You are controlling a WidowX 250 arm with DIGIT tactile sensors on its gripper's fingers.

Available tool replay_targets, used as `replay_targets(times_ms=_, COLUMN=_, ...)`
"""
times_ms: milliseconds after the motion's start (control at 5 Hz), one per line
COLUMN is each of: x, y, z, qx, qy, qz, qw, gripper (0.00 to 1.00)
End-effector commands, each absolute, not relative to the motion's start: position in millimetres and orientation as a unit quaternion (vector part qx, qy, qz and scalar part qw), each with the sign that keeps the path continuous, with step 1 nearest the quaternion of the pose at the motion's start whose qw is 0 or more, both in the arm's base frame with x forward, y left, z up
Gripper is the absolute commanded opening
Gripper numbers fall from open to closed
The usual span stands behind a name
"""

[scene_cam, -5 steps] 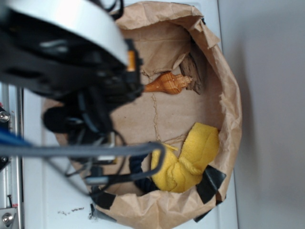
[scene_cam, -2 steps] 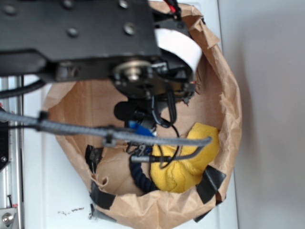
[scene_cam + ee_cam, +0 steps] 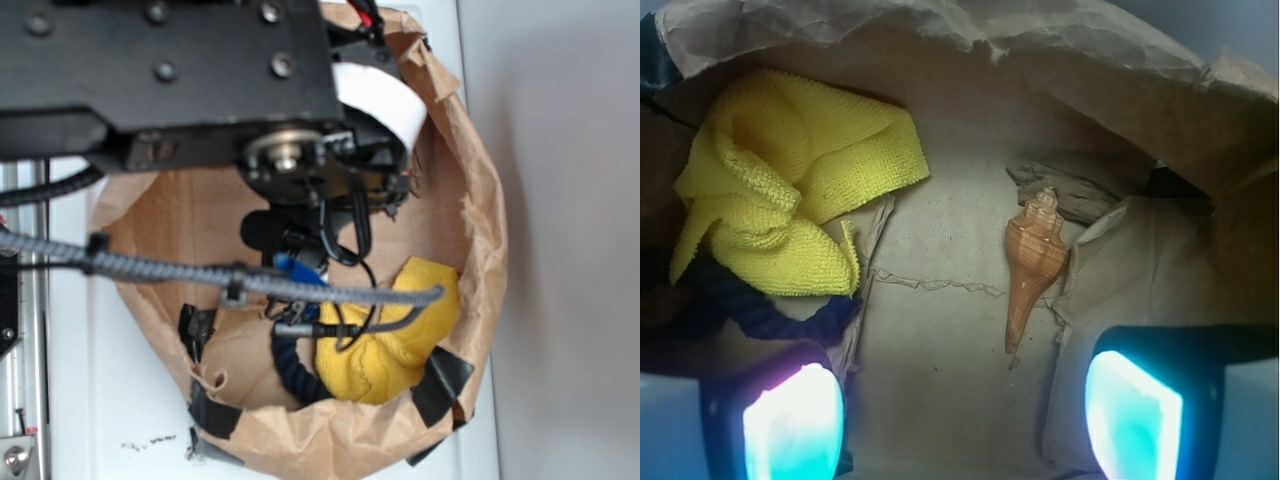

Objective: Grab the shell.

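**Shell in reach, jaws spread**

We see the crumpled brown paper bag (image 3: 940,30) walling in tight open room. The folded yellow cloth (image 3: 790,190) and dark blue rope (image 3: 760,315) lie left, right against each other. The glossy orange-brown spiral shell (image 3: 1033,262) rests on the bag floor, ahead and right of centre. Gripper (image 3: 962,410) is spread, empty. We judge the shell light, rigid, slippery, with a brittle tip; pinch the fat knobbly end.

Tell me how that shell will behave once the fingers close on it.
The shell looks glossy and hard, so it will probably stay rigid but could slip between the pads. Its fat knobbly end tapers to a thin tip, so it may pivot or roll on the brown paper if nudged. The fine point seems the likeliest part to chip.
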State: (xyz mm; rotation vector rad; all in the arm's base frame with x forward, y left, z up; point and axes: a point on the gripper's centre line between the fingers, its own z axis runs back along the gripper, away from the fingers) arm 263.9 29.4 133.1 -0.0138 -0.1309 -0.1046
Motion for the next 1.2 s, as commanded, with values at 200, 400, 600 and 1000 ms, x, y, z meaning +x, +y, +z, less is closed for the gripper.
replay_targets(times_ms=200, x=274, y=33, z=129, qx=-0.007, qy=-0.083, qz=-0.034, qw=0.996, gripper=1.00)
replay_targets(times_ms=400, x=291, y=45, z=115, qx=-0.006, qy=-0.107, qz=-0.022, qw=0.994, gripper=1.00)
replay_targets(times_ms=600, x=303, y=51, z=96, qx=-0.011, qy=-0.108, qz=-0.017, qw=0.994, gripper=1.00)
replay_targets(times_ms=1000, x=329, y=56, z=72, qx=-0.008, qy=-0.087, qz=0.003, qw=0.996, gripper=1.00)
